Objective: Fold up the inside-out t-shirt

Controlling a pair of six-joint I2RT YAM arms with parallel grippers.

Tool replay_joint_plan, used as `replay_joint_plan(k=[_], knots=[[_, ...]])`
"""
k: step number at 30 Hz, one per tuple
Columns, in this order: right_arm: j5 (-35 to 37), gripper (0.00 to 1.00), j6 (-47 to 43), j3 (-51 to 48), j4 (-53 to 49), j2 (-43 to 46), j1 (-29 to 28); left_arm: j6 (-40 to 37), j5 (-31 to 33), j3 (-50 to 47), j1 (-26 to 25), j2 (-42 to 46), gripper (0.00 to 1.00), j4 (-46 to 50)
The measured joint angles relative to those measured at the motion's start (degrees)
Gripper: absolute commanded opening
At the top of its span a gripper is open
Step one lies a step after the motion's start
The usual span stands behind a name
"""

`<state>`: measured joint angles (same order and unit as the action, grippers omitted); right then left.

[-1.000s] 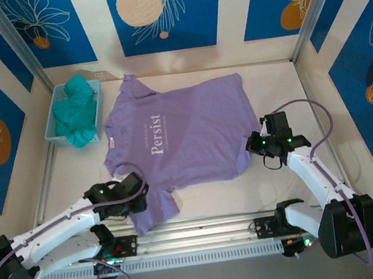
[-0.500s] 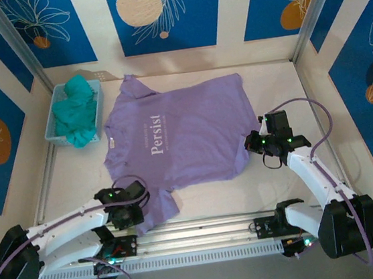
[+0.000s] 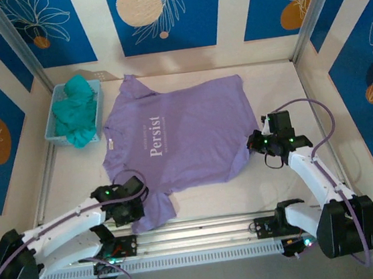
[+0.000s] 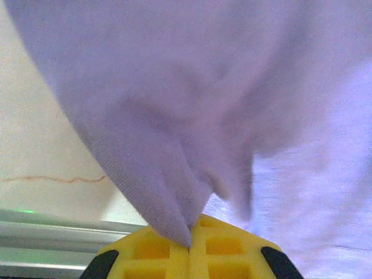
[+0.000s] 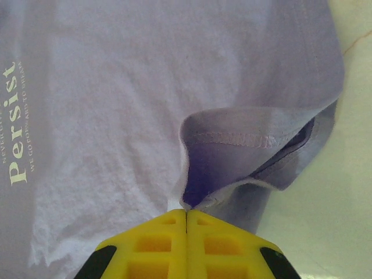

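Left gripper [image 4: 189,247] pinched the t-shirt's [image 3: 192,129] near sleeve; right gripper [image 5: 186,214] clamped its hem corner. Soft, light cloth would likely sag, so edges suited gripping.

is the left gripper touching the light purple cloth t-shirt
Touching. The left wrist view shows the left gripper shut on a pinched fold of the light purple cloth t-shirt.

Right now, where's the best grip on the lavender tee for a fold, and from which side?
The t-shirt lies flat, so only its edges offer a lip. I'd take the near sleeve and the near hem corner, coming in low from the arms' side. The left gripper is shut on that sleeve, the right gripper on the hem, where the cloth stands up pinched.
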<state>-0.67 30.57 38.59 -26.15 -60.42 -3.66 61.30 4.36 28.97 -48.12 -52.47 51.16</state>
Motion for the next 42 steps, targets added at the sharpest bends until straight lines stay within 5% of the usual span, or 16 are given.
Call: replay_joint_plan(k=[7,13,22,32,38,42], knots=[[0.0,0.0,0.0,0.1,1.4,-0.1,3.4,-7.0,3.0,9.7,7.9,6.5,0.0,-0.7],[-0.1,0.0,0.7,5.3,3.5,-2.8,7.1,-17.1,4.6,15.5,16.3,5.7,0.0,-10.2],[0.2,0.0,0.2,22.6,-0.6,9.1,9.2,-33.3,8.6,38.6,16.9,6.9,0.0,-18.4],[1.7,0.0,-2.2,48.4,-9.5,21.2,9.4,-42.6,8.9,56.7,16.9,13.1,0.0,-27.1],[4.2,0.0,-3.9,52.9,-9.5,19.7,9.4,-49.8,16.7,64.6,17.3,2.5,0.0,-29.5],[4.8,0.0,-5.0,52.9,-6.0,11.3,9.4,-50.9,16.2,69.2,23.2,-10.3,0.0,-29.2]])
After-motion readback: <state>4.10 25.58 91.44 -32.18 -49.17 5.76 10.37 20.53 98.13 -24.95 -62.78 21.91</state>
